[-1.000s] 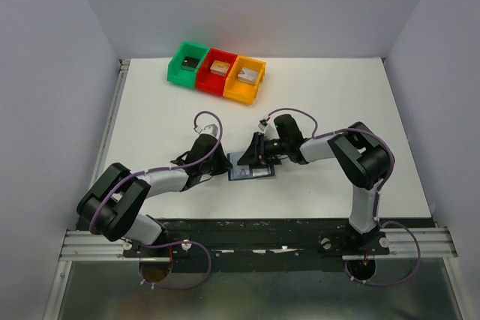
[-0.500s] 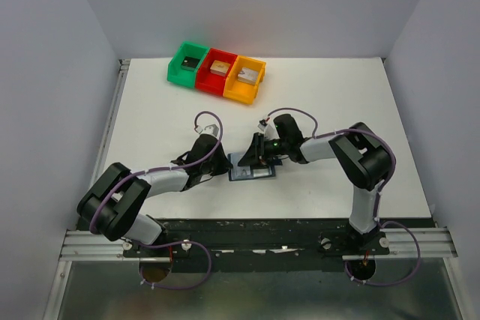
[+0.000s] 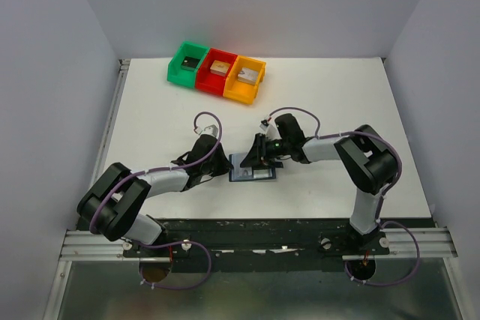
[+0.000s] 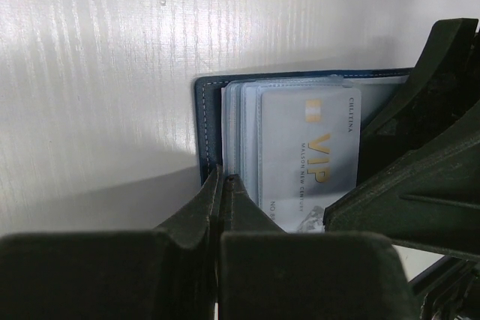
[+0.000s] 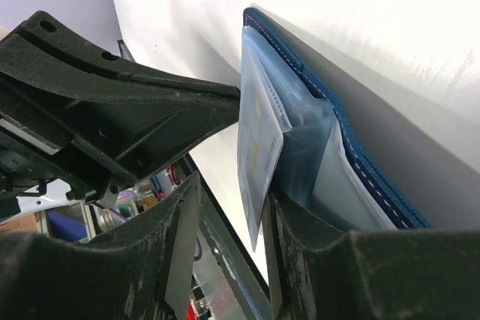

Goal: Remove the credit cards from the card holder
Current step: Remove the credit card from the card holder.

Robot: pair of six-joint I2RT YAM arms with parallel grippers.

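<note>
Where the top view looks down on the white table (image 3: 337,110), the card holder (image 3: 253,169) lies open and flat toward the 6 o'clock edge, between the two arms. The left gripper (image 3: 224,164) meets it from 9 o'clock. The right gripper (image 3: 260,157) reaches in from about 3 o'clock, over the holder's right side.

Left wrist view: the left gripper's jaws are clenched together on the holder's dark blue edge, beside the stack of clear sleeves. The top sleeve holds a card (image 4: 307,155), silver-grey with gold VIP lettering.

Right wrist view: the blue cover is flat on the table and the sleeves are fanned up off it. A pale card pokes out of a sleeve and stands edge-on between the right gripper's fingers. The jaws are spread, not clamped. A gap shows at the card's 9 o'clock side, and the 3 o'clock finger sits close against it; contact cannot be told.

A green bin (image 3: 178,67), red bin (image 3: 210,84) and orange bin (image 3: 240,94) stand in a touching row at the table's 11 o'clock, well apart from the holder.
</note>
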